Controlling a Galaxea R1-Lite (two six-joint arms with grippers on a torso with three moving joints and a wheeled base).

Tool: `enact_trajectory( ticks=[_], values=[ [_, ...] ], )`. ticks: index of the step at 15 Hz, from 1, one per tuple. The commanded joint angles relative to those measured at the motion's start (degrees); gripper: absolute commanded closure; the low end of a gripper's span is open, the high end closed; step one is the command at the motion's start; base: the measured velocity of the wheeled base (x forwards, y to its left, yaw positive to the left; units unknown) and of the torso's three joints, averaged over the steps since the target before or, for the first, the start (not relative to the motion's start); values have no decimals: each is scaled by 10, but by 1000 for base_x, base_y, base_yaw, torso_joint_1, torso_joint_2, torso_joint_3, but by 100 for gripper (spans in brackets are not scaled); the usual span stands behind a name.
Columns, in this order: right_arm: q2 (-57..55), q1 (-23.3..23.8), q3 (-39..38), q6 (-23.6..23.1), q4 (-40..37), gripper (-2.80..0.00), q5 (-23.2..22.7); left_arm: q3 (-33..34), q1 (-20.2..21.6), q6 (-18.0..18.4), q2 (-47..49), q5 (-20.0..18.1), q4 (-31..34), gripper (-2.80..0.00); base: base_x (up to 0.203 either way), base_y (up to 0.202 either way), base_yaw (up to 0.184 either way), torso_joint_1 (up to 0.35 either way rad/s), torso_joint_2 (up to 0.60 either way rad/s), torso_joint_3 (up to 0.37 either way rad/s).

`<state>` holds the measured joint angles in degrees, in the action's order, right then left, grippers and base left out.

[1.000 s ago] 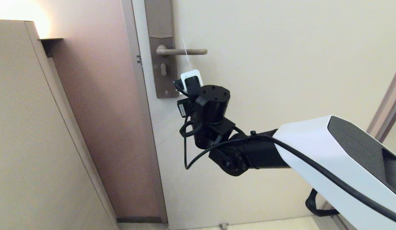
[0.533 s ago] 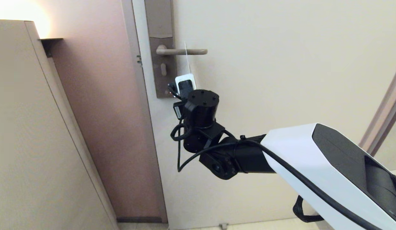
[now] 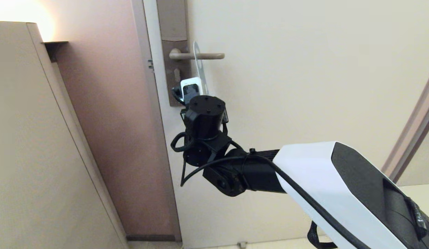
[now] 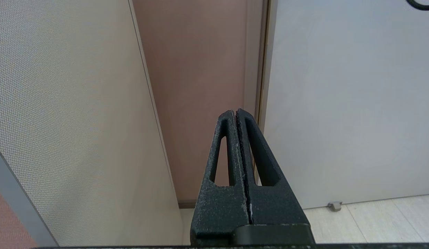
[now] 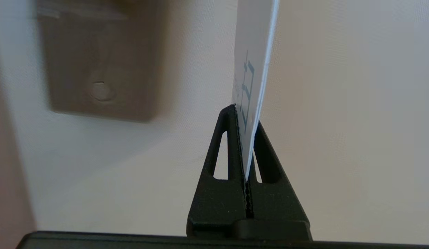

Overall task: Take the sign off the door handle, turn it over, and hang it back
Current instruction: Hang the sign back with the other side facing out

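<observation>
The door fills most of the head view, and on its left edge stands the tall backplate with the door handle pointing level to the right. The right arm reaches up from below and right, and the right gripper is clenched on the lower end of the sign. The sign rises straight above the gripper, its long axis upright, and its hole appears to be around the lever, close to the backplate. It is turned nearly edge-on to the door, with the white face and blue text visible in the right wrist view. I judge that the hanging is almost done, and the next move depends on this: the sign lies above the fingers, so letting go should leave it hanging on the lever. The left gripper is closed on nothing and stays parked low, far from the handle.
</observation>
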<state>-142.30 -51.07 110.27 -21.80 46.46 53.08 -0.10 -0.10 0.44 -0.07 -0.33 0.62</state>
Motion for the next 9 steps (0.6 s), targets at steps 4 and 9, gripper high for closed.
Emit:
enact_trajectory(
  ticks=[4, 9],
  values=[
    [-18, -18, 22, -4, -6, 0, 4, 0, 0, 0, 1, 0, 0, 0, 0, 0, 0, 0, 0, 0],
    [-27, -33, 23, -4, -6, 0, 19, 0, 0, 0, 1, 0, 0, 0, 0, 0, 0, 0, 0, 0]
  ],
)
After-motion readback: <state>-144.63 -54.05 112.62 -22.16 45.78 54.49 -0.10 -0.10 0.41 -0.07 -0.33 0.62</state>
